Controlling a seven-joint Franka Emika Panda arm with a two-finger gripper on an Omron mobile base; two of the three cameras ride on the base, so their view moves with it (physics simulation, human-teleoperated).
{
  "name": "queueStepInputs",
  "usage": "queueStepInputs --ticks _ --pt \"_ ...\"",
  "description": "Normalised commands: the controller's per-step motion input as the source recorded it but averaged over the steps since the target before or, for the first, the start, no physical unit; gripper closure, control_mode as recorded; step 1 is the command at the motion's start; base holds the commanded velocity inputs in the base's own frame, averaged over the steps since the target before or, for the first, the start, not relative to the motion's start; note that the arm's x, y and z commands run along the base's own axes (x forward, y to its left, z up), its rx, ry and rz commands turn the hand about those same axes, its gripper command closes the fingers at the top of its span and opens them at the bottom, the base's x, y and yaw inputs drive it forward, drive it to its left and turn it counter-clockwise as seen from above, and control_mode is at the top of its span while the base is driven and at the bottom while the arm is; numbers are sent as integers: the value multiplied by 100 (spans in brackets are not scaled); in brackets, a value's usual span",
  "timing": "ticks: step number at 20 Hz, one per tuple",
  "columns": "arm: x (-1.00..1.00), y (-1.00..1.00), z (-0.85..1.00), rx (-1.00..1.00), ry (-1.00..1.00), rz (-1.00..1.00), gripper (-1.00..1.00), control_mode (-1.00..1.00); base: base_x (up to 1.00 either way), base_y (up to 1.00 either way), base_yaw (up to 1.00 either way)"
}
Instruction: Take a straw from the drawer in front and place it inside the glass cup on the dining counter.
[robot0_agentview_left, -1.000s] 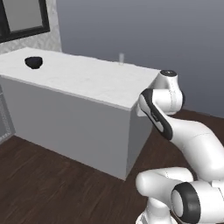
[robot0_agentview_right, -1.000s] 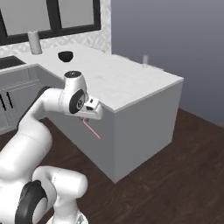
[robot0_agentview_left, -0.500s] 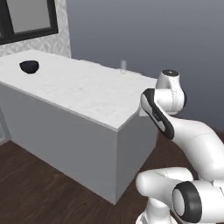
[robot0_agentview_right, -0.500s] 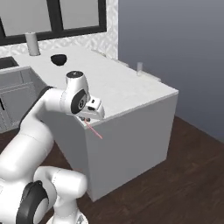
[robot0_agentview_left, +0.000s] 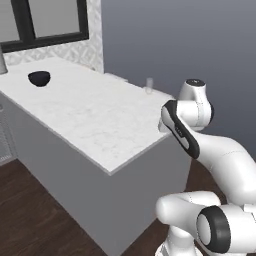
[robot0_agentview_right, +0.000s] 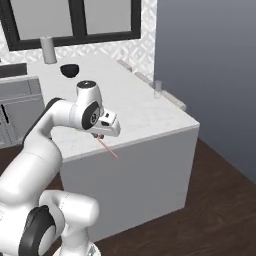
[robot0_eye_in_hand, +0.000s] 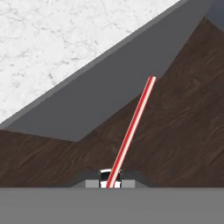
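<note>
- The pincer (robot0_agentview_right: 101, 136) is clamped narrow on a straw (robot0_agentview_right: 108, 148), red with white stripes, which sticks out from between the tips
- In the hand view the straw (robot0_eye_in_hand: 130, 132) runs from the pincer (robot0_eye_in_hand: 110, 184) up and a little right, over dark wood floor (robot0_eye_in_hand: 183, 131) and the grey side panel of the counter (robot0_eye_in_hand: 61, 48)
- In the right base view the pincer hangs just off the near edge of the counter (robot0_agentview_right: 145, 112), the straw slanting down and right across its grey front
- The cup (robot0_agentview_right: 158, 88), a small clear glass, stands on the counter near its far right edge, well apart from the straw
- In the left base view the cup (robot0_agentview_left: 149, 85) sits at the far edge of the counter (robot0_agentview_left: 95, 112), just left of the arm's upper joint
- A small black bowl (robot0_agentview_right: 70, 70) rests far back on the left of the marble, seen too in the left base view (robot0_agentview_left: 39, 78)
- A grey cylinder (robot0_agentview_right: 48, 49) stands behind the bowl, under the dark-framed window (robot0_agentview_right: 75, 20)
</note>
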Motion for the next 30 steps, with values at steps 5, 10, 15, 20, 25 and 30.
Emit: queueStepInputs --ticks 5,10,15,20,25,30 --pt "0 0 0 0 0 0 100 100 22 -100 36" --pt "0 0 0 0 0 0 100 100 17 -100 38" --pt "0 0 0 0 0 0 100 100 14 -100 38" --pt "0 0 0 0 0 0 100 100 8 -100 38" --pt "0 0 0 0 0 0 100 100 6 -100 38" --pt "0 0 0 0 0 0 100 100 6 -92 43"
